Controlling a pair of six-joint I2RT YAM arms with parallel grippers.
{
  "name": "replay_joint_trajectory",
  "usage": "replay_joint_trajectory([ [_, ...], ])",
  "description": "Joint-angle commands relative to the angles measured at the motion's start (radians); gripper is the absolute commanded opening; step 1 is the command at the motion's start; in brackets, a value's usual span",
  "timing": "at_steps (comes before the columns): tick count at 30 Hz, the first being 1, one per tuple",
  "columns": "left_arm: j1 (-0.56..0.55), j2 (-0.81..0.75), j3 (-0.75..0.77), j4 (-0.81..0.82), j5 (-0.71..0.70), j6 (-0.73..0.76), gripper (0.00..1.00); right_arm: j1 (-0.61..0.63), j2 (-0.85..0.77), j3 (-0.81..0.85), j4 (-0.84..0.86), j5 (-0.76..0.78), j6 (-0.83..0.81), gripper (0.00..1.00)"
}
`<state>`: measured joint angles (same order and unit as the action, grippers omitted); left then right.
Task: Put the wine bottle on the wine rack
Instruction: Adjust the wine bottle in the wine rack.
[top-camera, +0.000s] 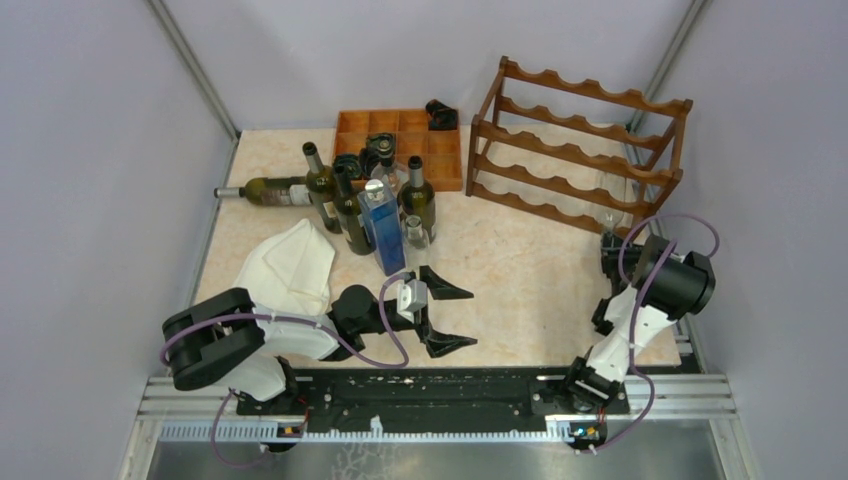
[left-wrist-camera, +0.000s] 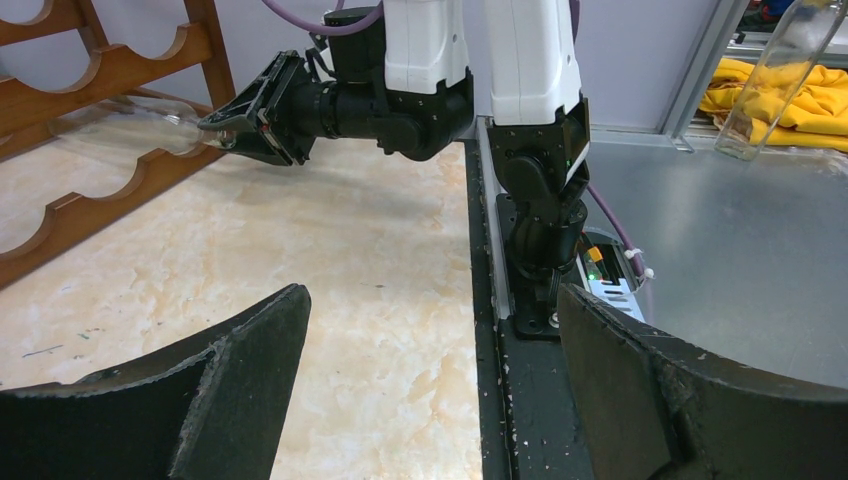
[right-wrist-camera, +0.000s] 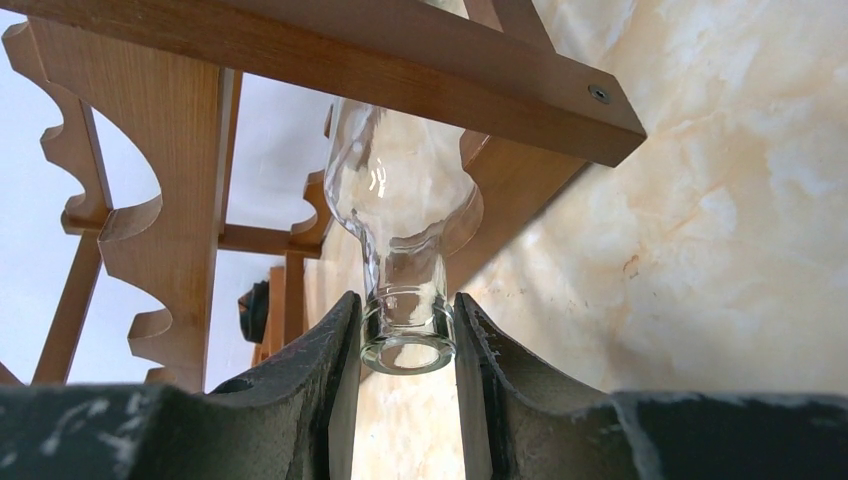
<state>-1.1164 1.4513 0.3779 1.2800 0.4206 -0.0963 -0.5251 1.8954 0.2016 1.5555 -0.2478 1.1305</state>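
Right jaws are clamped on the neck of the wine bottle (right-wrist-camera: 400, 200), with one of the fingers (right-wrist-camera: 325, 380) on each side just behind the lip and both touching the glass, so you've got a proper grip there. It's the clear, empty one, lying on its side in the wine rack (top-camera: 580, 150) at the rack's right end. Its shoulder sits in a scallop of the front rail and its mouth sticks out toward your right arm. From the top camera it looks like the lowest tier, but clear glass against pale bench is hard to read, so I can't say for sure. Left jaws are spread wide with nothing in them. They hang high over the bench (top-camera: 520, 270) near the front edge, well apart from the rack, and point across at the right arm. Back on the left side you've got a huddle of dark bottles (top-camera: 345, 205) standing upright, with a blue bottle (top-camera: 382, 230) at the front of the group. One more dark bottle (top-camera: 275, 188) is lying flat beside them. A white cloth (top-camera: 290, 265) is crumpled near your left arm, and the orange-brown compartment tray (top-camera: 400, 135) sits behind the bottles, just left of the rack.
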Motion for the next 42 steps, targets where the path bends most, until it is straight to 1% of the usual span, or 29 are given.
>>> replay_joint_trajectory([
  [1,0.004,0.005,0.02,0.042,0.024,0.006,0.99,0.029,-0.046,-0.02,0.165,0.043,0.002,0.0],
  [11,0.004,0.002,0.018,0.045,0.024,0.005,0.99,0.045,-0.102,-0.027,0.165,0.083,-0.049,0.0],
  [23,0.003,0.001,0.02,0.047,0.028,0.006,0.99,0.072,-0.183,-0.048,0.165,0.154,-0.036,0.0],
  [27,0.004,0.003,0.019,0.05,0.029,0.003,0.99,0.071,-0.17,-0.056,0.164,0.143,-0.027,0.0],
  [31,0.004,0.002,0.018,0.049,0.027,0.003,0.99,0.073,-0.109,-0.07,0.148,0.087,-0.02,0.0],
  [32,0.004,0.0,0.018,0.05,0.028,0.004,0.99,0.073,-0.092,-0.074,0.145,0.076,-0.019,0.01],
  [35,0.004,-0.002,0.018,0.044,0.026,0.006,0.99,0.071,-0.039,-0.083,0.163,0.05,-0.014,0.09],
  [36,0.004,-0.002,0.019,0.043,0.025,0.007,0.99,0.072,-0.028,-0.083,0.163,0.041,-0.013,0.13],
  [39,0.004,0.002,0.021,0.041,0.024,0.007,0.99,0.072,-0.014,-0.078,0.163,0.026,-0.025,0.22],
  [42,0.003,0.006,0.023,0.041,0.026,0.007,0.99,0.07,-0.015,-0.074,0.162,0.025,-0.041,0.29],
])
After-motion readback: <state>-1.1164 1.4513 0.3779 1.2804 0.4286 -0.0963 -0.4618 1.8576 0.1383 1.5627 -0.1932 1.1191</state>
